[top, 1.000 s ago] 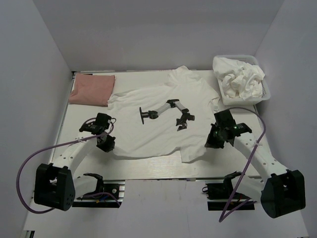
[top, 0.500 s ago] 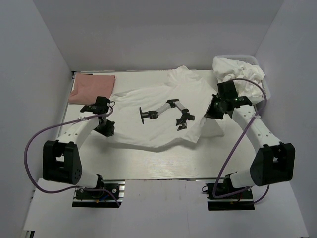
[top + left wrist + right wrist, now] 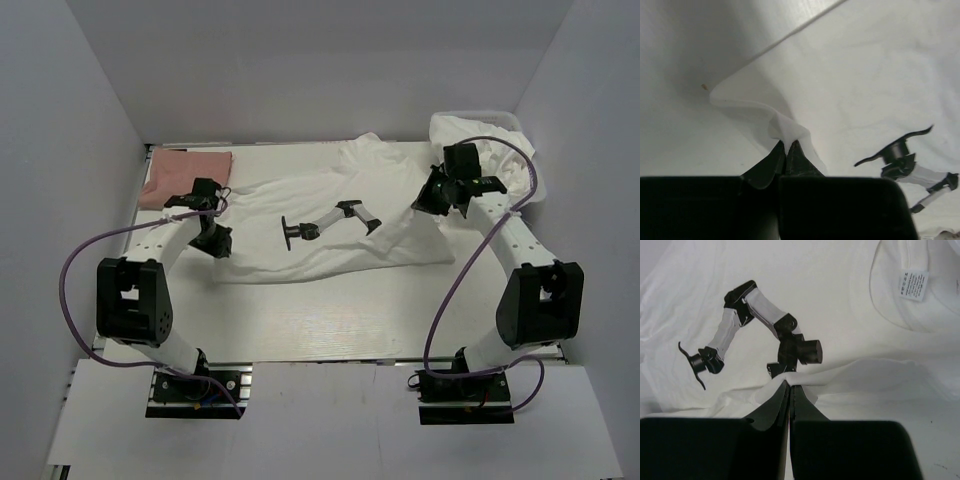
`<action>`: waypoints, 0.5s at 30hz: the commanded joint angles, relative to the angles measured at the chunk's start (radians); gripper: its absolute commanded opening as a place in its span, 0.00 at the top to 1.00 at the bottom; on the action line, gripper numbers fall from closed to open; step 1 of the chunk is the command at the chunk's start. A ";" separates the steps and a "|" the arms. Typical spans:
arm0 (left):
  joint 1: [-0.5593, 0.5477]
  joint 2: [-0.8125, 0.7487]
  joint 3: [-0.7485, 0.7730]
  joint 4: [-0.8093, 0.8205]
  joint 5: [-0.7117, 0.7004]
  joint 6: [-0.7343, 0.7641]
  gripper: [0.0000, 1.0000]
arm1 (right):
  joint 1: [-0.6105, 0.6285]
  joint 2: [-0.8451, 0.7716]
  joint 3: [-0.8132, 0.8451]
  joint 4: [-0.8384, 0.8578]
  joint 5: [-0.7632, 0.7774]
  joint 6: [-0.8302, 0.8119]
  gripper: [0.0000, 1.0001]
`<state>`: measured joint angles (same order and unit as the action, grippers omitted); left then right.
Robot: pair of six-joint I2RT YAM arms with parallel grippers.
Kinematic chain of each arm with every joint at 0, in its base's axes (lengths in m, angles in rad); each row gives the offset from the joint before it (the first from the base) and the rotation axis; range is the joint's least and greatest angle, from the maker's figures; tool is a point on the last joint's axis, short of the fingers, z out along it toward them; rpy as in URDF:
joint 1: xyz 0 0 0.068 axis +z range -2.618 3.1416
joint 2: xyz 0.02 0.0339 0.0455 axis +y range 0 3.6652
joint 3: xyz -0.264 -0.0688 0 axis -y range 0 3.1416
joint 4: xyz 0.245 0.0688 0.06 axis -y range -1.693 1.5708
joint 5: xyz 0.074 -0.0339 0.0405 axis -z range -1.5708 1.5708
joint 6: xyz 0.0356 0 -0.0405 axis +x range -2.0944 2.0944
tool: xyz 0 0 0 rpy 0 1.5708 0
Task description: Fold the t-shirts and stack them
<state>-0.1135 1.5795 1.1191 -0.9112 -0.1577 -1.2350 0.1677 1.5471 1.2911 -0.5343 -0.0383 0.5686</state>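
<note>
Claws first: our left gripper [image 3: 786,145] is pinched down on a small peak of cloth, its jaws all but together, and our right gripper [image 3: 789,386] is clamped just as tightly on another fold of the same white t-shirt [image 3: 270,200]. That shirt lies spread across the middle of the table [image 3: 330,320], and we take the printed arm [image 3: 330,220] on its chest as our landmark. The left gripper sits well to the left of the print, the right gripper well to its right, each holding an edge of the fabric. A folded lip of cloth crosses just on the near side of the print in the right wrist view, with the collar and its label beyond. We judge this to be the first fold, near side going toward the middle. Next we need both edges carried evenly past the print, kept taut so that no crease bunches up, then laid flat before the jaws let go. Far left of the print lies the salmon-pink shirt [image 3: 185,180], folded; far right of it, crumpled white shirts [image 3: 510,150] wait in the basket [image 3: 505,118].
</note>
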 commanded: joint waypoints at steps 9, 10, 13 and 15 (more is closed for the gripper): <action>0.020 0.024 0.102 -0.005 -0.117 -0.057 1.00 | -0.040 0.088 0.091 0.071 0.005 -0.015 1.00; 0.020 0.033 0.102 -0.005 -0.117 -0.057 1.00 | -0.042 0.096 0.091 0.071 0.005 -0.018 1.00; 0.020 0.063 0.122 0.009 -0.126 -0.057 1.00 | -0.053 0.120 0.103 0.072 0.009 -0.024 1.00; 0.029 0.095 0.136 0.009 -0.137 -0.057 1.00 | -0.057 0.137 0.112 0.077 0.000 -0.027 1.00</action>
<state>-0.0978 1.6569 1.2110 -0.9115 -0.2470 -1.2762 0.1234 1.6653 1.3499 -0.4950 -0.0444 0.5636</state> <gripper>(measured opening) 0.099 0.015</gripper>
